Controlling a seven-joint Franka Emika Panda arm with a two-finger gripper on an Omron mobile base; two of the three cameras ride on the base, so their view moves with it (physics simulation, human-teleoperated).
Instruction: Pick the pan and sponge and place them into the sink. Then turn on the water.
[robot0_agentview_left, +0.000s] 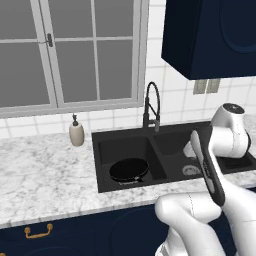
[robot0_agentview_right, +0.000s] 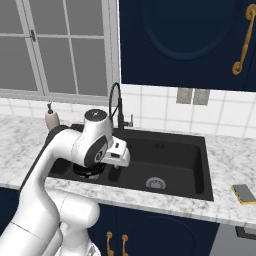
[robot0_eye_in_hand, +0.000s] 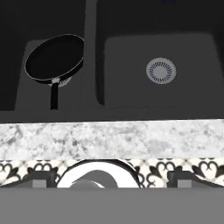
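Note:
The black pan (robot0_eye_in_hand: 54, 59) lies in the left basin of the black sink (robot0_agentview_left: 102, 165), its handle pointing toward the counter's front; it shows too as the pan (robot0_agentview_left: 129, 170). The sponge (robot0_agentview_right: 244, 194), yellow with a dark greenish top, rests on the counter right of the sink (robot0_agentview_right: 200, 165), near the front edge. My gripper (robot0_eye_in_hand: 112, 178) hangs open and holds nothing, its fingertips (robot0_eye_in_hand: 41, 177) wide apart, high over the counter's front edge. The white hand (robot0_agentview_right: 117, 152) hovers above the divider. No stream falls from the arched faucet (robot0_agentview_left: 151, 107).
A beige soap dispenser (robot0_agentview_left: 76, 132) stands on the marble counter (robot0_agentview_left: 45, 175) left of the sink, under the window. The right basin holds just its round metal drain (robot0_eye_in_hand: 161, 70). Dark blue wall cabinets (robot0_agentview_right: 185, 40) hang above the right side. Patterned floor tiles (robot0_eye_in_hand: 153, 168) show below the counter edge.

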